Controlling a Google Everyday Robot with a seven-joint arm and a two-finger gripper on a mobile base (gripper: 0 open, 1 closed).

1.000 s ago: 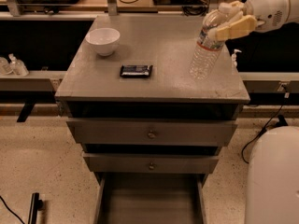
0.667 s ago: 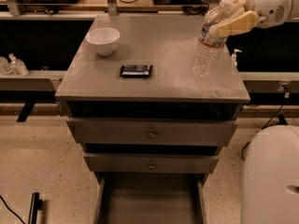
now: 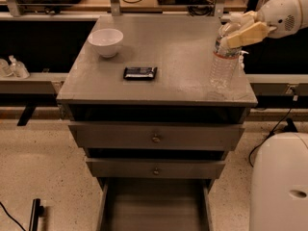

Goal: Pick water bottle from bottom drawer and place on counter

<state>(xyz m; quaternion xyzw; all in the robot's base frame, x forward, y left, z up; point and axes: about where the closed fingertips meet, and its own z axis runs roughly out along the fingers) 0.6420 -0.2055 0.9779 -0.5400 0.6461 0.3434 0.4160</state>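
**A:** Start at the left. Has anything moved there?

**B:** No. The small round white ceramic bowl (image 3: pixel 106 41) sits as it did a second ago, at the back left of the broad flat grey desk (image 3: pixel 183 52). The flat black rectangular packet (image 3: pixel 140 72) lies just in front and to the right of it, unmoved.

**A:** And below?

**B:** The narrow grey bottom drawer (image 3: pixel 154 208) stands pulled out. It shows only its own bare bottom (as far as the frame reaches), so the picking part looks done.

**A:** So what has changed?

**B:** The small clear plastic water bottle (image 3: pixel 223 64). A second ago it hung tilted over the right part of the desk. Now it is further right and nearer the front right corner, and almost upright. Its base is at the surface or just above it; I cannot tell whether they touch.

**A:** Who has it?

**B:** The robot's cream two-finger hand (image 3: pixel 236 35) comes in from the right and is clamped round the bottle's neck and shoulder, hiding the cap.

**A:** Meaning?

**B:** I judge the placing nearly finished: the bottle has to settle on the desk, and then the hand lets go. It stands close to the right edge, so a nudge on release could tip it off.
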